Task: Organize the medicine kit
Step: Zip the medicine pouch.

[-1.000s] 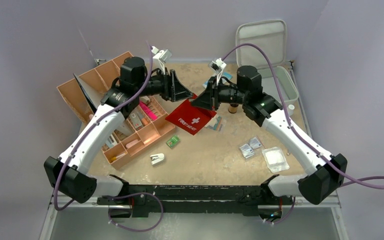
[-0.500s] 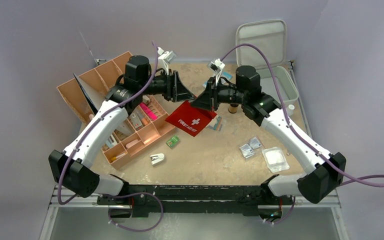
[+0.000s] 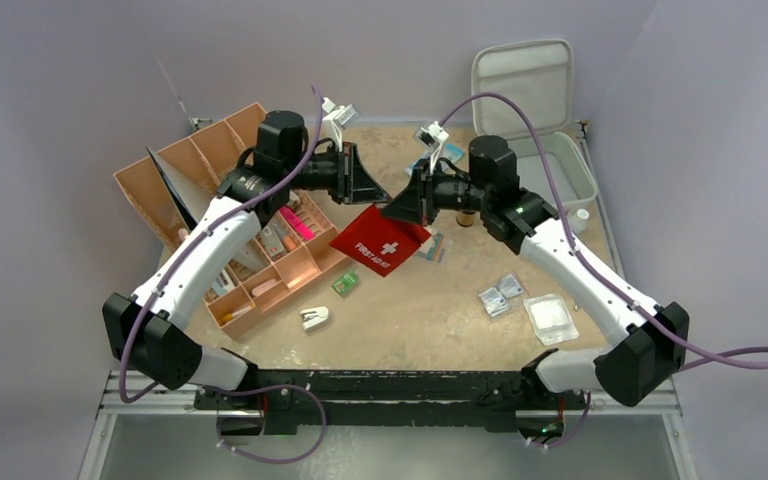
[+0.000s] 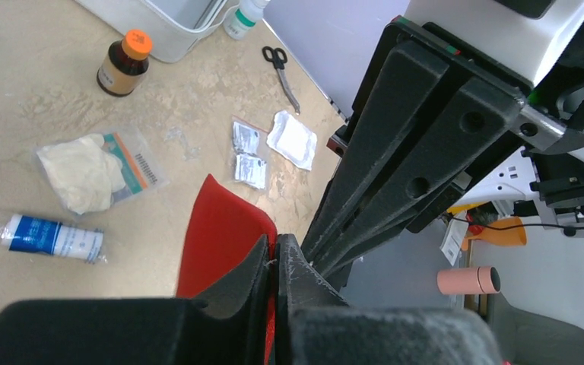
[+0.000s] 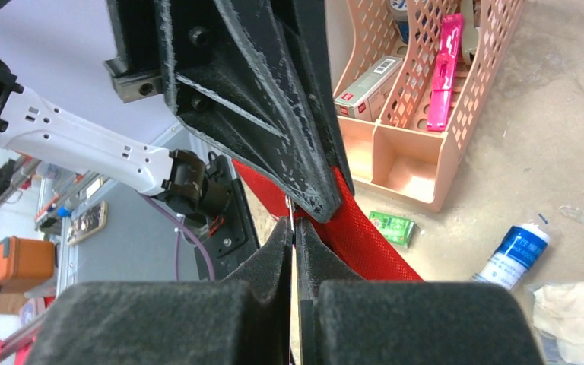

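The medicine kit (image 3: pixel 566 168), a light grey hard case, lies open at the back right with its lid (image 3: pixel 522 85) raised against the wall; its corner shows in the left wrist view (image 4: pixel 169 30). A flat red "FIRST AID KIT" pouch (image 3: pixel 381 240) hangs above the table middle between both grippers. My left gripper (image 3: pixel 377 197) is shut on the pouch's top edge (image 4: pixel 220 239). My right gripper (image 3: pixel 393 210) faces it, shut on a thin tab at the pouch's edge (image 5: pixel 361 239). The two sets of fingers nearly touch.
Tan-orange organizer trays (image 3: pixel 260 262) with boxes stand at the left. A green packet (image 3: pixel 346 284), a white clip (image 3: pixel 314 318), small sachets (image 3: pixel 501 293) and a clear packet (image 3: pixel 550 318) lie in front. A brown bottle (image 4: pixel 124 62), scissors (image 4: pixel 281 67), a blue tube (image 5: pixel 513 255).
Both grippers have sunk slightly with the red pouch held between them; the left arm's elbow has swung inward. The left gripper has closed; the right has stayed shut.
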Controlling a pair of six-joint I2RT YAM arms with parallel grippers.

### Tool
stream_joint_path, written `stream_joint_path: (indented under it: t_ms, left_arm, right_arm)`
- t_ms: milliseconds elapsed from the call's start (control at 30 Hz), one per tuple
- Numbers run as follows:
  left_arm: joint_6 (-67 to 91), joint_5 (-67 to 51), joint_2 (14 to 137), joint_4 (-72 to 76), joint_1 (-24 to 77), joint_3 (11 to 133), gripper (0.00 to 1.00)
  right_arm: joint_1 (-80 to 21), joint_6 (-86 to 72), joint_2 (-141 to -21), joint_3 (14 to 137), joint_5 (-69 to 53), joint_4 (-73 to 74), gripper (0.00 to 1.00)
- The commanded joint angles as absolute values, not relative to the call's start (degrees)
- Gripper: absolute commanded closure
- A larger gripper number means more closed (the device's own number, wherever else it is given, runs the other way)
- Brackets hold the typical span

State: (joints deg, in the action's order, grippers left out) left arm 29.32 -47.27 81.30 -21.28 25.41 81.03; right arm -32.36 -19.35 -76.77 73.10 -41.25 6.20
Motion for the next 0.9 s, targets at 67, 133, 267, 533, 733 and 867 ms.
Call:
stream_joint_path:
  t_ms: [67, 133, 267, 533, 733, 867]
  left_arm:
    - [28.6, -43.6, 77.0, -19.9, 25.3, 82.8, 1.00]
    - [28.7, -42.7, 76.6, -19.7, 25.2, 82.7, 1.00]
    - [29.0, -41.5, 76.1, -19.6, 24.9, 82.7, 1.00]
    - [27.7, -40.9, 75.5, -19.3, 24.6, 82.1, 1.00]
    - [22.0, -43.0, 75.2, -21.2, 24.6, 81.4, 0.98]
    - [14.3, -48.4, 75.9, -26.3, 24.6, 81.4, 0.63]
  right_arm:
    - [-32.4, -23.7, -73.1, 65.0, -38.7, 1.7, 1.00]
    - [-32.4, -24.4, -72.2, 63.1, -37.6, 1.0, 1.00]
    - [-32.3, -25.7, -70.8, 60.2, -34.9, 0.6, 1.00]
    - [-31.1, -28.7, -68.6, 56.0, -31.4, -1.2, 1.00]
    - [-31.0, -27.5, -68.8, 56.8, -34.9, -2.8, 1.00]
    - [-31.0, -24.7, -67.8, 58.2, -36.6, -1.9, 1.00]
